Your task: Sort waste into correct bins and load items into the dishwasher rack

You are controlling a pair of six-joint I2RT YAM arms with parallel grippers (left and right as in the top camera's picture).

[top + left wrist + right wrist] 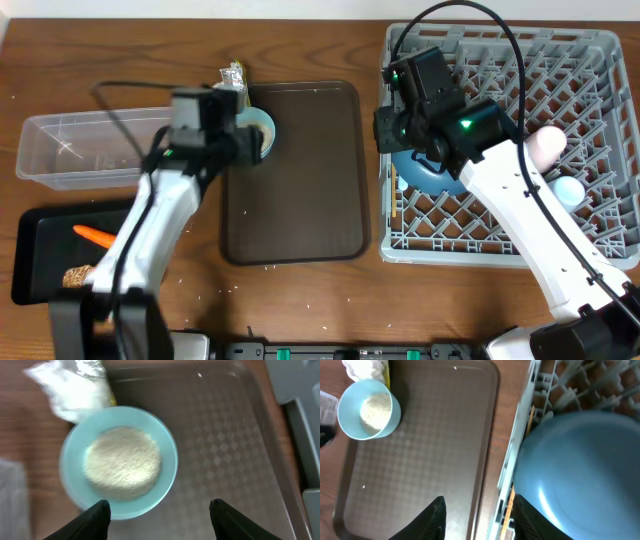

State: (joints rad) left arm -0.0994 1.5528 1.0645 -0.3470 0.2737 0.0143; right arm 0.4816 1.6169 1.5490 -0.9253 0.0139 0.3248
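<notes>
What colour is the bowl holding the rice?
Light blue bowl, with white rice inside; clearest in the left wrist view.

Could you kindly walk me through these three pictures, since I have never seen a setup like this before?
Two white robot arms work at a wooden table. One picture looks down from above; the other two come from cameras on each wrist. The left gripper hovers open and empty over a light blue bowl of white rice on a dark brown serving tray. The right gripper is open beside a large round blue plate in the grey plastic dishwasher rack. An orange carrot lies in a shallow black tray, beside a clear plastic tub.
</notes>
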